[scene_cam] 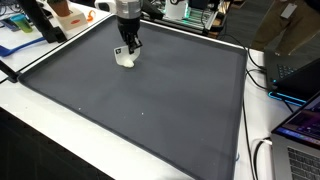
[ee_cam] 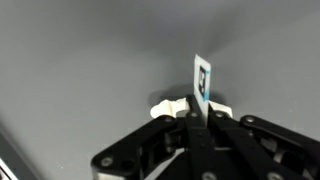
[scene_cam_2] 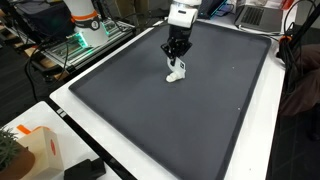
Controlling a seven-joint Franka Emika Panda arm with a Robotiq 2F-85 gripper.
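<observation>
A small white object rests on the dark grey mat, toward its far side in both exterior views. My gripper points straight down onto it. In the wrist view a thin white tag with a blue and black mark stands upright out of the white object. The gripper is shut on the lower part of this tag, with its black fingers pressed together. The base of the tag is hidden behind them.
The mat lies on a white table. An orange and white item and a blue one sit beyond the mat. Laptops and cables line one side. A box stands at a near corner.
</observation>
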